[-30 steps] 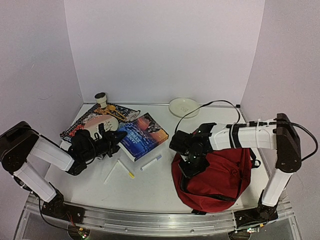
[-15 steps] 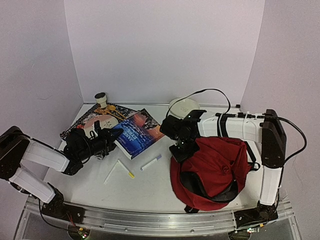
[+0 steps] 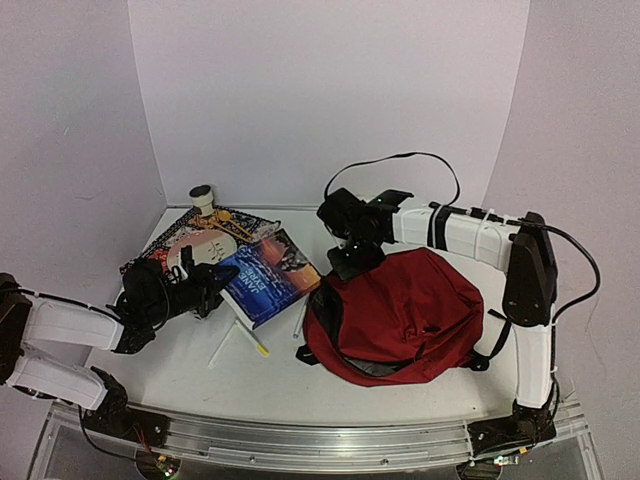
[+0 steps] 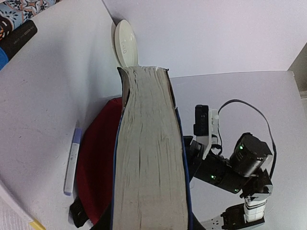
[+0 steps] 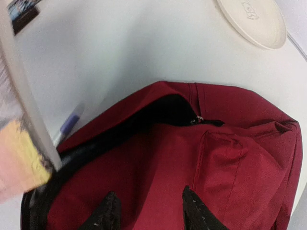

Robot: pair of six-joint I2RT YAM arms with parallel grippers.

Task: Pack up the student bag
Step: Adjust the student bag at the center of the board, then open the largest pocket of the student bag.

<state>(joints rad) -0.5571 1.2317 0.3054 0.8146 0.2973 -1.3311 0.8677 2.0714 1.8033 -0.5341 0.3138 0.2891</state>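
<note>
Backpack (image 3: 400, 310) lies slumped on the right half of the table (image 3: 290, 385), nearer the front edge. Its zip mouth gapes toward the left. Right gripper (image 5: 151, 213) is over the bag's back-left part, fingers apart with nothing pinched between them and red cloth just below. Left gripper (image 3: 220, 284), left of centre, is clamped on a thick book (image 4: 148, 167); the book's far end points at the bag's mouth. Pen (image 4: 72, 160) lies on the table just beside that mouth. Plate (image 4: 125, 42) sits by the back edge.
</note>
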